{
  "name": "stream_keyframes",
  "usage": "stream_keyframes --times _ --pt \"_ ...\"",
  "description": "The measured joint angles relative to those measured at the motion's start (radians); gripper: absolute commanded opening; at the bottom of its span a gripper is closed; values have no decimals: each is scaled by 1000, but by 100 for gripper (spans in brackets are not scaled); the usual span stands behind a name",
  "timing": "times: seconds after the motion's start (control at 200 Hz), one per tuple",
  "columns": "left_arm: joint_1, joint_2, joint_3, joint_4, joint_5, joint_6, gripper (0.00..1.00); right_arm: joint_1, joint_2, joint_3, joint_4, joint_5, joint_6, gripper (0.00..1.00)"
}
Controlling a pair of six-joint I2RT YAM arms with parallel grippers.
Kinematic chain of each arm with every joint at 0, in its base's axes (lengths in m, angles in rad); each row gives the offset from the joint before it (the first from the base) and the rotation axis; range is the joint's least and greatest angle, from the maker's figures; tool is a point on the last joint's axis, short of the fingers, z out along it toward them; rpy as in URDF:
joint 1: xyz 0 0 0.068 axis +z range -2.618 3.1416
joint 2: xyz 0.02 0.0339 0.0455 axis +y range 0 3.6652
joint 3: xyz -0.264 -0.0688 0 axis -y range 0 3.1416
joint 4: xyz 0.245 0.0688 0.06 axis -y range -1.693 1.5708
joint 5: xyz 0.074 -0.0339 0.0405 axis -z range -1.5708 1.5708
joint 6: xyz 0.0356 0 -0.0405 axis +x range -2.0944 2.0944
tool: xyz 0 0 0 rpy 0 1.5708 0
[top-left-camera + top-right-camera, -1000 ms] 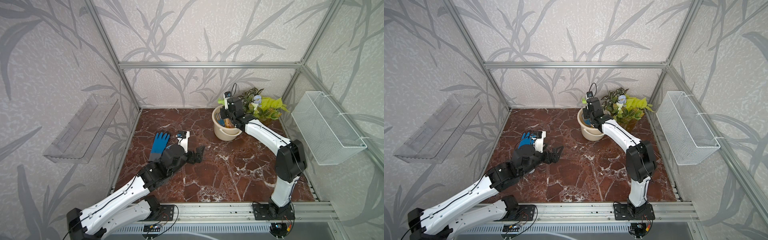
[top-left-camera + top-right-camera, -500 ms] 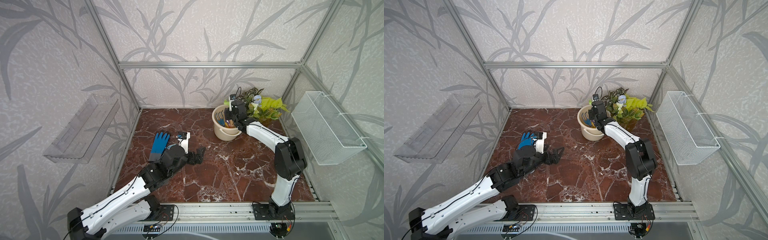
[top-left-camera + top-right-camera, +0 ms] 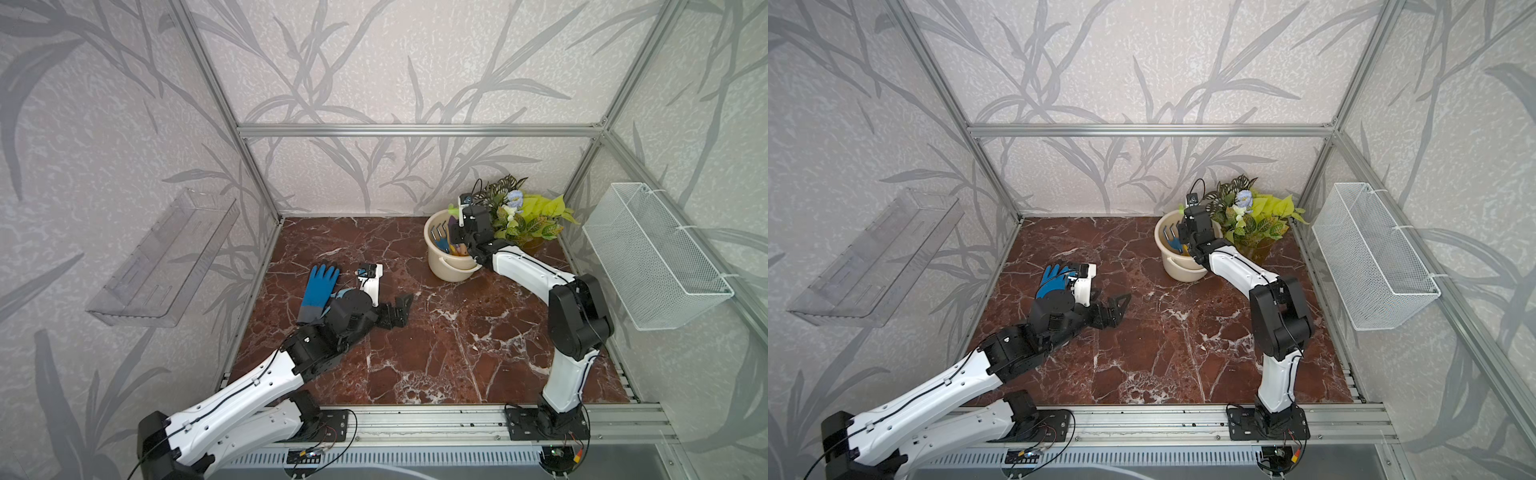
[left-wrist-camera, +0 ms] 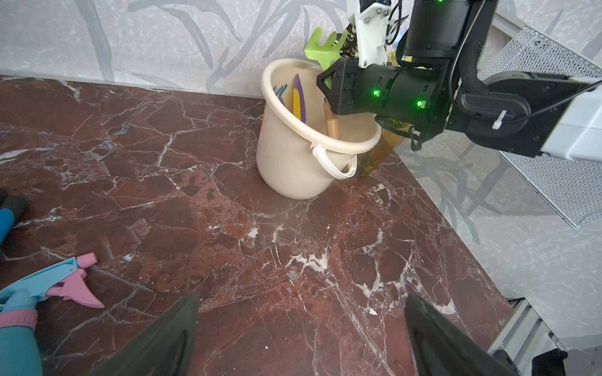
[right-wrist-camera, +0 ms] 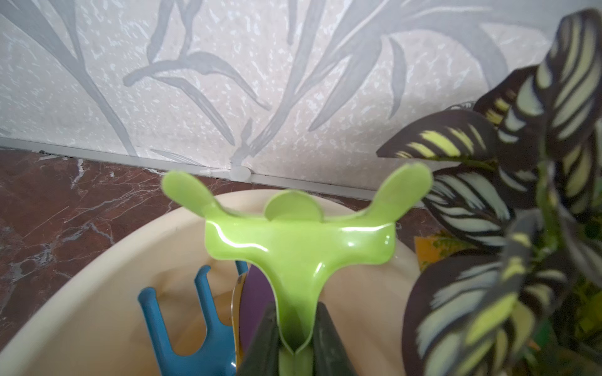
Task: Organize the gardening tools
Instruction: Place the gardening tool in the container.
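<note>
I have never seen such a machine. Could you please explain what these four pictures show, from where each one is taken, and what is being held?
These are two robot arms bolted at the front of a marble table. Two pictures look down from above, almost identically; the other two come from a camera on each arm's wrist. The right end effector is shut on a green rake, whose handle reaches into a cream bucket that holds a blue fork and a purple trowel. The left end effector is open and empty, near a blue glove and a spray bottle. A potted plant stands beside the bucket.
</note>
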Motion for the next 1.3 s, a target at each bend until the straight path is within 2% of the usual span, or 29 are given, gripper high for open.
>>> stream_keyframes --times 0.19,0.355,0.755,0.995,1.165,1.205,1.3 --pt "0 0 0 2 5 -2 100 0 20 -5 0 0 7 22" --pt "0 6 0 2 7 -5 100 0 24 -6 0 1 11 34" --pt "0 19 0 2 7 -4 100 -1 -9 -20 -5 -21 21 45" --pt "0 32 1 1 -6 -5 100 1 -102 -19 -25 -45 33 62" --pt "0 58 18 -8 -31 -7 100 10 -141 10 -86 -53 49 69" --pt "0 68 27 -11 -42 -8 100 13 -147 17 -100 -56 55 81" --pt "4 89 51 -18 -66 -8 100 17 -175 19 -140 -68 72 87"
